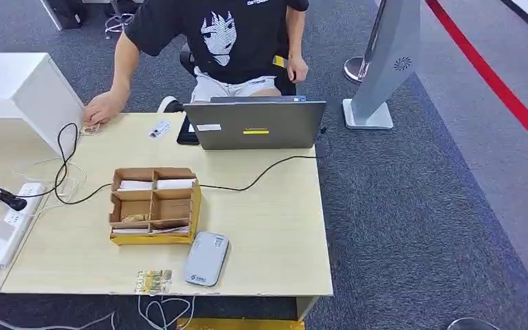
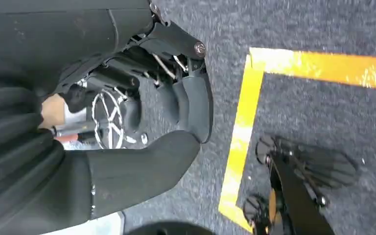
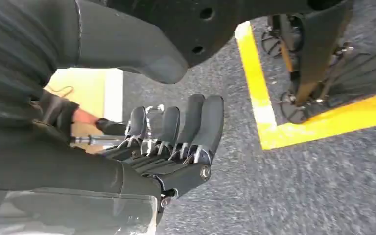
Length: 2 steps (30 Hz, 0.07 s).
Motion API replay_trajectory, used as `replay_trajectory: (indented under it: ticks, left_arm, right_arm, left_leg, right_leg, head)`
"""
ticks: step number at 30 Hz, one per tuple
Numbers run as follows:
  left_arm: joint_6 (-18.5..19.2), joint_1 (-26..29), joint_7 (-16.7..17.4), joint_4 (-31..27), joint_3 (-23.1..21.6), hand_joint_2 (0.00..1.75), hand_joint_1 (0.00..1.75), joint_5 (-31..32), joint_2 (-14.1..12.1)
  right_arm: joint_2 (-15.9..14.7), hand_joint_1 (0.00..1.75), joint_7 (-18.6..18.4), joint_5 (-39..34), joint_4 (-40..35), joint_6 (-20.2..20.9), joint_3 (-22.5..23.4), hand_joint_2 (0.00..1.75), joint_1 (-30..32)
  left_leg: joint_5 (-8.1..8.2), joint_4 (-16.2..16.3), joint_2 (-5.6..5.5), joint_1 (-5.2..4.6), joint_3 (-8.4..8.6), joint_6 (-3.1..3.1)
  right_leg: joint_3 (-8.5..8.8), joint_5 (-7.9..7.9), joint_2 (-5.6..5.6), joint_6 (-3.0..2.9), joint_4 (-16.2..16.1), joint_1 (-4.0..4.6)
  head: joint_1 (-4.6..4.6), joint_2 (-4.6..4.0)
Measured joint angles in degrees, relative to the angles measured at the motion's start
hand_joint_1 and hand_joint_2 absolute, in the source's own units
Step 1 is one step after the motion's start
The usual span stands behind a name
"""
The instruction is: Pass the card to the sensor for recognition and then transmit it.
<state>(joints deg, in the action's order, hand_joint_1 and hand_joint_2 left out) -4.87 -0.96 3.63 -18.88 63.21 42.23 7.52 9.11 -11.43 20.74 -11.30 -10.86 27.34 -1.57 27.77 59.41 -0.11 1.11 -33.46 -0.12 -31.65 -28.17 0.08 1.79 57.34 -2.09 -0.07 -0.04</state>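
A grey flat card sensor (image 1: 206, 258) lies near the table's front edge, right of a cardboard divider box (image 1: 155, 206) holding white and gold cards. A gold-patterned card (image 1: 153, 280) lies at the very front edge, left of the sensor. A small white badge card (image 1: 159, 129) rests near the back beside the laptop. My left hand (image 2: 176, 107) hangs over grey carpet, fingers bent, thumb tip meeting the index fingertip, nothing in it. My right hand (image 3: 176, 132) also hangs over the carpet, fingers straight and side by side, holding nothing.
A person (image 1: 227, 41) sits behind a grey laptop (image 1: 256, 124), one hand on the table at the back left. A white box (image 1: 24, 96), a power strip (image 1: 7, 223) and black cables occupy the left side. Yellow floor tape (image 2: 245, 122) runs below me.
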Motion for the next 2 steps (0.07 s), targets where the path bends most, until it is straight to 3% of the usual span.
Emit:
replay_trajectory:
  ticks: [2]
  left_arm:
    - [0.0,-0.3,-0.7,1.0,0.4,1.75,0.00,0.4,0.0]
  right_arm:
    - [0.2,0.00,-0.2,0.1,0.0,0.1,0.3,1.75,0.1]
  left_leg:
    - [-0.01,0.0,0.00,0.03,0.02,0.00]
  right_leg:
    - [0.01,0.00,0.01,0.00,0.0,0.03]
  head:
    - [-0.04,0.00]
